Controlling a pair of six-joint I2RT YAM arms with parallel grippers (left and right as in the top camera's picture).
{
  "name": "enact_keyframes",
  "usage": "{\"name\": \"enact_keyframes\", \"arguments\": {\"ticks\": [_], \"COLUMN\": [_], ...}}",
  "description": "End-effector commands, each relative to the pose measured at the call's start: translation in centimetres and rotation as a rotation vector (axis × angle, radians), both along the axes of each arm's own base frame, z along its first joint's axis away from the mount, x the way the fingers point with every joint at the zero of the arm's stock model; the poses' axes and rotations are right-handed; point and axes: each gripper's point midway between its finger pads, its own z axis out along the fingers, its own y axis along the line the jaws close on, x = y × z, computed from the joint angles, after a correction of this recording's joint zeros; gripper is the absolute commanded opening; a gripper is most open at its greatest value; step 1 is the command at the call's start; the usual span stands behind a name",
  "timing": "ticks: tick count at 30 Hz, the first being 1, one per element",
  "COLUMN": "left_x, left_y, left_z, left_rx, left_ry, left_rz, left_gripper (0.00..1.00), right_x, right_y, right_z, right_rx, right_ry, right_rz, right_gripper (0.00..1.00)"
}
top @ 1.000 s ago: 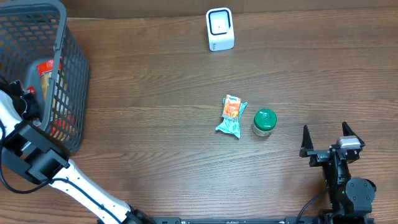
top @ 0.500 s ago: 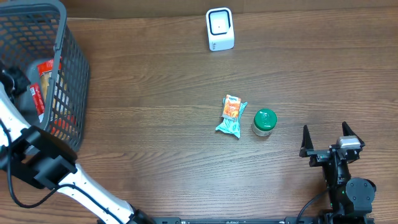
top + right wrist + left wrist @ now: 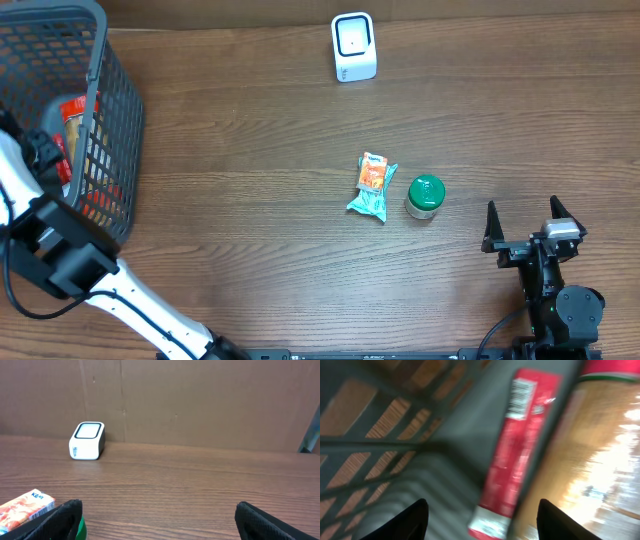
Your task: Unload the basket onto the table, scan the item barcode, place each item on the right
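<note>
Backing the wood-grain table (image 3: 200, 475) stands a brown wall (image 3: 200, 400); left hand (image 3: 482, 512) and right hand (image 3: 160, 520) gape apart.

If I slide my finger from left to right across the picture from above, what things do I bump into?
plastic basket → snack packet → green-lidded jar → right gripper. The white scanner sits farther back, lined up over the packet, so I left it out.
</note>
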Motion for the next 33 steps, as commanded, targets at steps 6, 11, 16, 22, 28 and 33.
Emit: {"name": "enact_keyframes", "arguments": {"ticks": [6,11,16,22,28,33], "left_x": [0.4,1.4,1.6,1.3,-1.0,-0.7], "left_y": [-0.2,-0.9,-0.5,-0.8,-2.1,-2.6], "left_z": [-5.2,-6.9,-7.0,-7.8,-11.8,-11.1], "left_rx": [-0.113,-0.159,-0.146,-0.155,-0.186,-0.210], "left_ry": [-0.024,-0.059,-0.069,-0.058,0.028,0.008], "left_rz": [-0.099,-0.123,-0.123,-0.118,-0.098,-0.105], "left_gripper": [0.57,0.57,0.56,0.30,0.04,0.04], "right_x": [0.0,0.0,0.0,0.0,0.0,0.0], "right_y": [-0.1,-0.1,-0.1,-0.1,-0.1,-0.1], "right_z": [-0.2,-0.2,-0.2,-0.2,-0.2,-0.2], "right_rx": [-0.003,-0.003,-0.003,-0.003,-0.003,-0.003], "right_ry": [-0.002,-0.002,-0.002,-0.002,-0.002,-0.002], "right_rz": [-0.002,-0.002,-0.002,-0.002,-0.002,-0.002], "right_gripper": [1.00,1.00,1.00,1.00,1.00,1.00]}}
